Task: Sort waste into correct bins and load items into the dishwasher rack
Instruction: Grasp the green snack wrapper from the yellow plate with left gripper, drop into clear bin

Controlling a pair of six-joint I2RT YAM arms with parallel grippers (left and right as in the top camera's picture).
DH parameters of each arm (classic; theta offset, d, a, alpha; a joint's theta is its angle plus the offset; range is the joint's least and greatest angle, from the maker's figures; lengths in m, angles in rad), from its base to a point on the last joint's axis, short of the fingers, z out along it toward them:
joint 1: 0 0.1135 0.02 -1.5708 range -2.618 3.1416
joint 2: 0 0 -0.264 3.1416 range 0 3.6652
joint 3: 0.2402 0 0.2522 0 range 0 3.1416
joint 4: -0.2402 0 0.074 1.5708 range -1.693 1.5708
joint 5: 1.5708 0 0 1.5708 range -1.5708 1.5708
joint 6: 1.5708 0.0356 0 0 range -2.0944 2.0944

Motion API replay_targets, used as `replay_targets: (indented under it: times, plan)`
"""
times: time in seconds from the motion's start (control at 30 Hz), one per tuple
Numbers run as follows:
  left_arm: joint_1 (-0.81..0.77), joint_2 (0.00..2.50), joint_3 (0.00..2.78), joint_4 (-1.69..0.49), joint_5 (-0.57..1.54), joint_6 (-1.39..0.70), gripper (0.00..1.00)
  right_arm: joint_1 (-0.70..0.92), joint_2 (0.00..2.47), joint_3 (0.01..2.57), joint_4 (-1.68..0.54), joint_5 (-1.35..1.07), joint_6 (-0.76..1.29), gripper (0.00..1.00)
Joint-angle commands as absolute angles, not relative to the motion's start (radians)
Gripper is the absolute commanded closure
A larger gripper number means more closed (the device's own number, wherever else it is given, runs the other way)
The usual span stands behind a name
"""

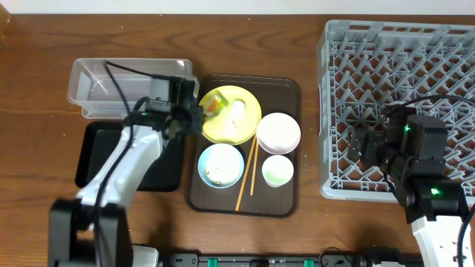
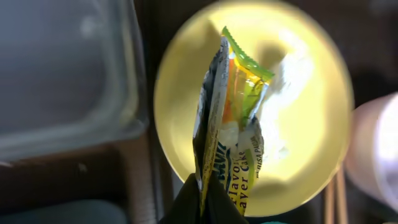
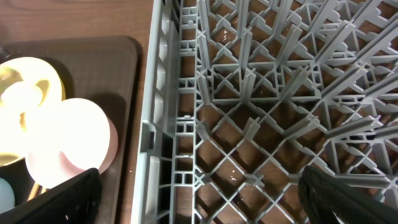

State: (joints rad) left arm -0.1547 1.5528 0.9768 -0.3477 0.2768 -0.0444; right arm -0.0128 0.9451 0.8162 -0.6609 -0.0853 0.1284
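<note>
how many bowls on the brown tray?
3: white bowl right of the yellow plate; light blue bowl below the plate in the overhead view, left of the chopsticks; small pale green bowl below the white bowl.

Left gripper (image 2: 204, 200) pinches the snack wrapper (image 2: 235, 118) over the pale yellow plate (image 2: 311, 93)

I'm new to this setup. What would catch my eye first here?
The left claw pinches a yellow-green snack wrapper above the pale yellow plate on the brown tray. At the right, the right claw hangs open over the big grey dishwasher rack.
</note>
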Motion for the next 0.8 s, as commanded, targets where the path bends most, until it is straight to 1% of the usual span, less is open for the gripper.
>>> replay_targets:
  times: [0.0,0.13,0.27,0.43,0.47,0.53,0.57,0.63,0.77]
  plan:
    - [-0.126,1.438,1.008,-0.333,0.195,-0.035,0.94,-0.019,0.944,0.838,-0.658,-0.067,0.118,0.01]
    - [-0.081,1.370,1.008,-0.299,0.115,-0.035,0.94,-0.020,0.944,0.838,-0.654,-0.067,0.118,0.01]
    - [-0.028,1.368,1.008,-0.236,0.040,-0.035,0.94,-0.019,0.944,0.838,-0.650,-0.056,0.115,0.01]
    - [0.027,1.416,1.008,-0.221,0.036,-0.035,0.94,-0.019,0.944,0.838,-0.648,-0.056,0.115,0.01]
    - [0.030,1.427,1.008,-0.224,0.036,-0.035,0.91,-0.019,0.944,0.838,-0.648,-0.056,0.115,0.01]
    - [0.031,1.445,1.008,-0.225,0.036,-0.035,0.62,-0.019,0.944,0.838,-0.648,-0.056,0.115,0.01]
    - [0.031,1.452,1.008,-0.223,0.036,-0.035,0.49,-0.019,0.944,0.838,-0.648,-0.056,0.115,0.01]
    - [0.031,1.461,1.008,-0.219,0.037,-0.035,0.41,-0.019,0.944,0.838,-0.648,-0.057,0.115,0.01]
    - [0.031,1.465,1.008,-0.220,0.050,-0.054,0.40,-0.019,0.945,0.838,-0.645,-0.056,0.115,0.01]
